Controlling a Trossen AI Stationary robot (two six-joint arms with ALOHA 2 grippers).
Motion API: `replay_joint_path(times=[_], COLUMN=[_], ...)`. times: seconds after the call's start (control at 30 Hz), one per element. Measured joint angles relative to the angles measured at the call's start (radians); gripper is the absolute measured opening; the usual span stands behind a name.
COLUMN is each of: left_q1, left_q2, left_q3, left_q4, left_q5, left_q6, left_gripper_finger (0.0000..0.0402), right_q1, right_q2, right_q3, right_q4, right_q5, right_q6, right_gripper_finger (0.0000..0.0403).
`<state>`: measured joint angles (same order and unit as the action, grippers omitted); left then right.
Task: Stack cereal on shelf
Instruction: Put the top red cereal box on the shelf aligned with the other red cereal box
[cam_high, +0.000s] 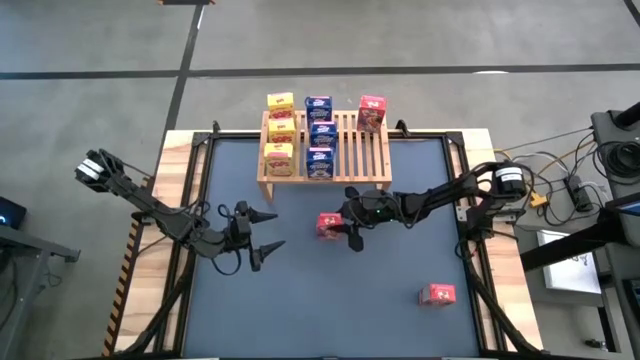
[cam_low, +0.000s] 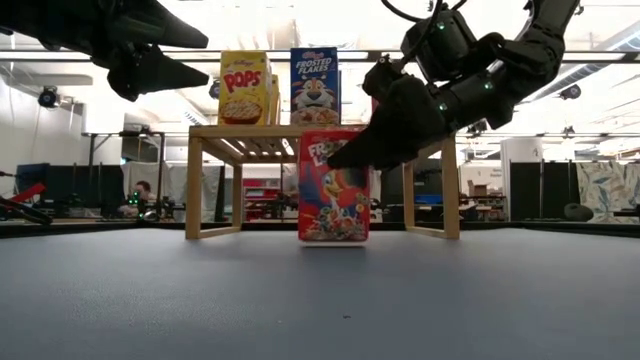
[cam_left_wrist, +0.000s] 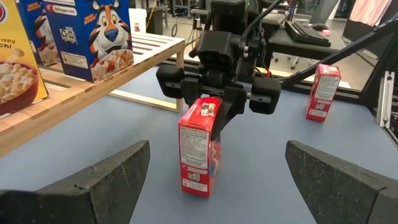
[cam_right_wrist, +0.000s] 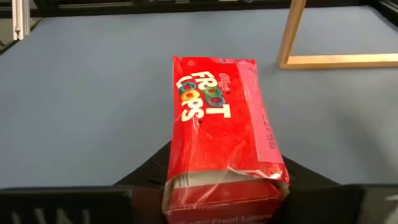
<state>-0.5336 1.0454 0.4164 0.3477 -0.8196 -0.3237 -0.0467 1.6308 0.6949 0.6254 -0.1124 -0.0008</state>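
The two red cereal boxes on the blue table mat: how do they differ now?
The near red box stands in front of the shelf, clamped at its top by the right gripper. The far red box sits alone near the table's front right, touched by nothing. Both are off the shelf.

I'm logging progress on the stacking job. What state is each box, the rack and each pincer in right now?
Low light-wood slatted rack: upright, partly filled.
Three yellow cardboard cereal boxes: on rack.
Three blue cardboard cereal boxes: on rack.
Red cardboard box on rack: at its far edge.
Red cardboard box in front of rack: upright on table, gripped at top.
Red cardboard box near table's front: untouched.
Right pincer: shut on box.
Left pincer: open, empty.
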Motion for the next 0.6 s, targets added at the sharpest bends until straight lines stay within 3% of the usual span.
replay_joint_path(times=[0.17,0.33,0.6], left_q1=[0.0,0.0,0.0], left_q2=[0.0,0.0,0.0], left_q3=[0.0,0.0,0.0], left_q4=[0.0,0.001,0.0], left_q5=[0.0,0.0,0.0], left_q6=[0.0,0.0,-0.007], left_gripper_finger=[0.0359,0.0359,0.0359], right_q1=[0.0,0.0,0.0], right_q2=[-0.03,-0.099,-0.334], right_q3=[0.0,0.0,0.0], right_q4=[-0.017,-0.072,-0.286], right_q5=[-0.014,-0.027,-0.027], right_q6=[0.0,0.0,-0.044], right_gripper_finger=[0.0115,0.0131,0.0132])
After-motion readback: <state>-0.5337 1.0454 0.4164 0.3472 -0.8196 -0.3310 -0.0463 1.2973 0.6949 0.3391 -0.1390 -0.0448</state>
